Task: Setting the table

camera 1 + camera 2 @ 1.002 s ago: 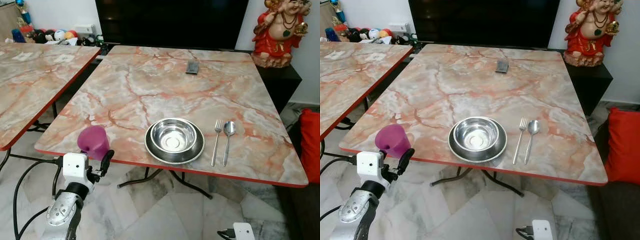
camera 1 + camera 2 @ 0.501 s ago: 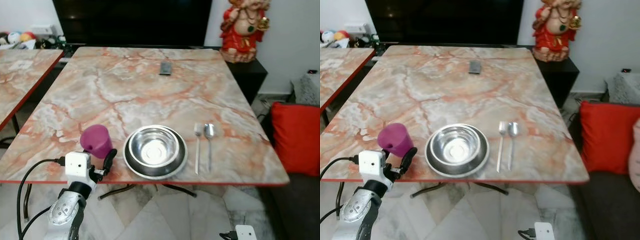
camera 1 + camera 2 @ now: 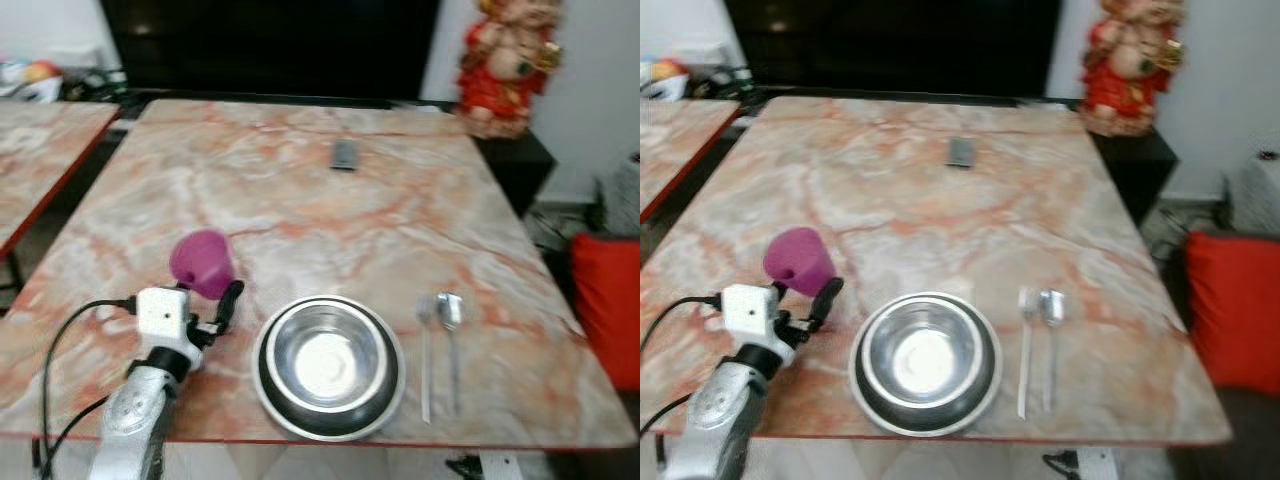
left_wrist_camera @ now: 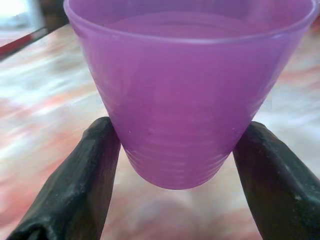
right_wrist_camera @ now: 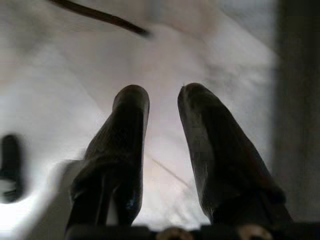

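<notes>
My left gripper [image 3: 205, 290] is shut on a purple plastic cup [image 3: 203, 262], with one black finger on each side of the cup's lower wall [image 4: 190, 85]. It holds the cup tilted over the marble table [image 3: 300, 210], just left of and a little beyond a steel bowl [image 3: 328, 362]. The bowl sits on a dark-rimmed plate [image 3: 272, 398] near the table's front edge. A fork [image 3: 425, 360] and a spoon [image 3: 452, 340] lie side by side to the right of the plate. My right gripper [image 5: 163, 95] hangs idle over pale floor, its fingers close together and holding nothing.
A dark remote [image 3: 344, 155] lies far back on the table. A red and gold statue [image 3: 508, 65] stands on a black stand at the back right. A red cushion [image 3: 610, 310] is to the right. A second marble table [image 3: 40, 140] stands on the left.
The camera has come closer to the table and the view is blurred. My left gripper has carried the cup from the table's front edge further in, beside the bowl.
</notes>
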Controlling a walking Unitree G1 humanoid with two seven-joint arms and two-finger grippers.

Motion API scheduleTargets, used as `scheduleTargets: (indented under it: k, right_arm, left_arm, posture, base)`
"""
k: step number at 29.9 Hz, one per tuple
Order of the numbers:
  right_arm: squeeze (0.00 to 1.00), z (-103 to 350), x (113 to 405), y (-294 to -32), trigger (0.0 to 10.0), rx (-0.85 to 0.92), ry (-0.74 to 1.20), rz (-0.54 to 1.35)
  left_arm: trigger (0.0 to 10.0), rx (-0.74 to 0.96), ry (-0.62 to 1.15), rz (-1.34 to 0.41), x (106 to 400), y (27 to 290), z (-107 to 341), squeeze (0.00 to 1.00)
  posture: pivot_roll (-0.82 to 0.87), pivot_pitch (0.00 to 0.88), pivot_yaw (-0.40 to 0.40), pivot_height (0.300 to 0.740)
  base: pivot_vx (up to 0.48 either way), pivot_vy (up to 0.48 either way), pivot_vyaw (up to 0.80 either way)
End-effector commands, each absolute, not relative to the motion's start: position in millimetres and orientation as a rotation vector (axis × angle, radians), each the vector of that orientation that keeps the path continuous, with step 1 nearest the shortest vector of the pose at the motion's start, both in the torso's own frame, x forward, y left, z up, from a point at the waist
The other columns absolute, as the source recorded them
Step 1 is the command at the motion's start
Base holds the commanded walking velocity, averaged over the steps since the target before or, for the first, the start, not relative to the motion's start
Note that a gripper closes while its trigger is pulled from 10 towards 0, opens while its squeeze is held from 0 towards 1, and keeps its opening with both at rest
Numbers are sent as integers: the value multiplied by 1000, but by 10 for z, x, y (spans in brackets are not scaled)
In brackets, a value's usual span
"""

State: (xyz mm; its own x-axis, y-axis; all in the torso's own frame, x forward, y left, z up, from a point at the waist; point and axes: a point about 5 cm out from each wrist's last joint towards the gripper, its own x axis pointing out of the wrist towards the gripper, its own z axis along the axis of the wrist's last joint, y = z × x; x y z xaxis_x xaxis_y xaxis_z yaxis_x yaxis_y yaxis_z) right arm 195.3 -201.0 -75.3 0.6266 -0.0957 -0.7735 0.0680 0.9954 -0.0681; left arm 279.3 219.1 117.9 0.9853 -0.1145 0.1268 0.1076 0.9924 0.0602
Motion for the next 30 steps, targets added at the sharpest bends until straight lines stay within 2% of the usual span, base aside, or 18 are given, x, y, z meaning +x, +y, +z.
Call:
scheduleTargets:
  k: [1, 14, 30]
  right_arm:
    - [0, -818, 1819, -2039, 10000, -30, 934, -104]
    - [0, -819, 1819, -2032, 10000, -32, 936, -100]
    - [0, -825, 1810, -2029, 10000, -34, 940, -99]
  left_arm:
    - [10000, 38, -150, -132, 2829, 2122, 1250, 0]
    - [10000, 93, -18, -219, 2910, 2032, 1123, 0]
    - [10000, 134, 24, -178, 2967, 2057, 1067, 0]
  posture:
    - [25, 99, -7, 740]
    - [18, 91, -2, 740]
    - [19, 81, 0, 740]
  base:
    - [0, 0, 0]
    - [0, 0, 0]
    - [0, 0, 0]
